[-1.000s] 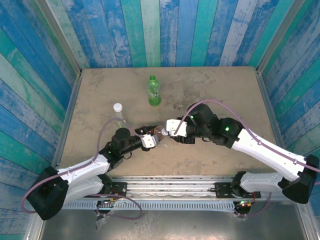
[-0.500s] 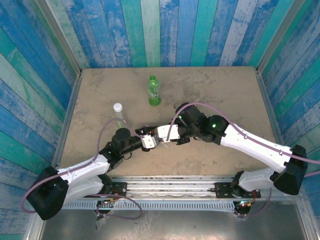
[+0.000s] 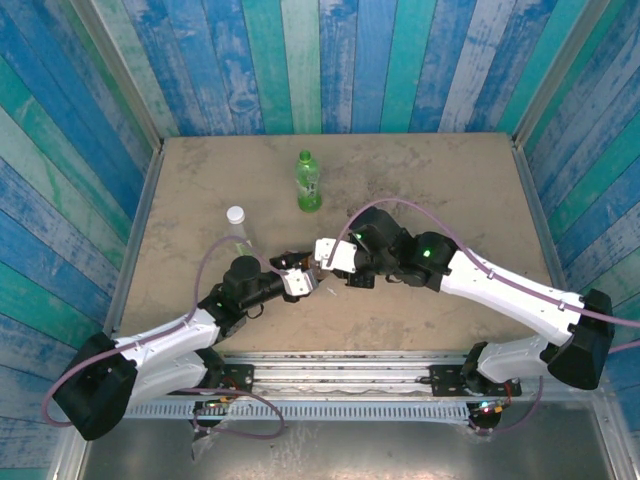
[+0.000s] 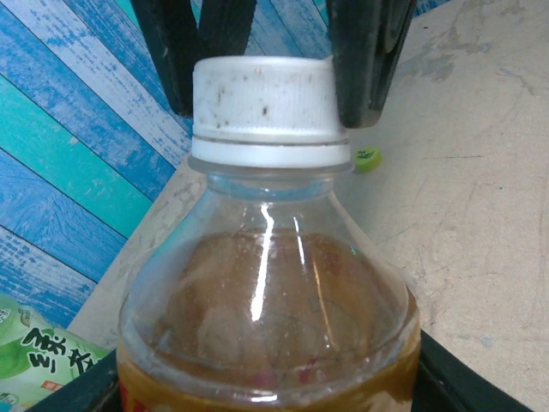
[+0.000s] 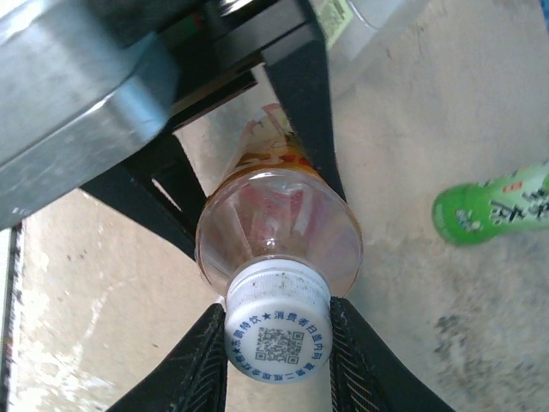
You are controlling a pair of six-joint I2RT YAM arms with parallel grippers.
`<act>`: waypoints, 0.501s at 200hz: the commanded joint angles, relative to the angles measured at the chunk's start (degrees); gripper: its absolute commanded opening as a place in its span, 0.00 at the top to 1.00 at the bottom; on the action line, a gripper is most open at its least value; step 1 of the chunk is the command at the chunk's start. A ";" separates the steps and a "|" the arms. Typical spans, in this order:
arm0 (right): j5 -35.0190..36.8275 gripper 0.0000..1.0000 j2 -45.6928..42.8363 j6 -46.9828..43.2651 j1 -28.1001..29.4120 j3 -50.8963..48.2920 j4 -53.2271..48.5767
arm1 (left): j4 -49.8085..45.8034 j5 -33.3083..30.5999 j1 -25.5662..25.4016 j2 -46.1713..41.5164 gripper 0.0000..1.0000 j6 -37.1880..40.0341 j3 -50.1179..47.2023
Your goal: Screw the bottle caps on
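Your right gripper has its jaws drawn in narrow on the white cap. In its wrist camera a black finger presses against each side of the cap, with no gap that you can see. The cap sits on the neck of the amber bottle, and in the left wrist view it is level on the collar ring.

Your left gripper is closed on that bottle's body, its dark fingers running along both sides. The bottle lies between the two grippers with its neck toward the right arm, over the near middle of the table.

The yellow-green cap lies loose on the table beyond the neck. The green bottle stands well apart toward the far edge. The clear bottle, capped in white, stands near the left arm.

From above, the two wrists cover the cap and most of the amber bottle. You cannot tell how far the cap is threaded. The left wrist view cuts off the bottle's lower body.
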 commanded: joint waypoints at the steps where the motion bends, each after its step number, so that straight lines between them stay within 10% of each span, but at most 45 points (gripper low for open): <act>1: 2.69 0.99 -0.63 15.69 -0.37 -0.47 2.61 | 1.52 0.02 0.11 -0.77 0.47 0.31 -0.88; 59: 2.23 1.00 -1.56 33.29 -1.15 -2.57 3.88 | 1.09 0.05 0.11 -1.74 0.47 0.06 -0.86; 100: 2.11 1.00 -0.63 61.33 -2.45 -4.74 5.25 | 1.23 -0.66 0.11 -1.78 0.47 0.26 -1.17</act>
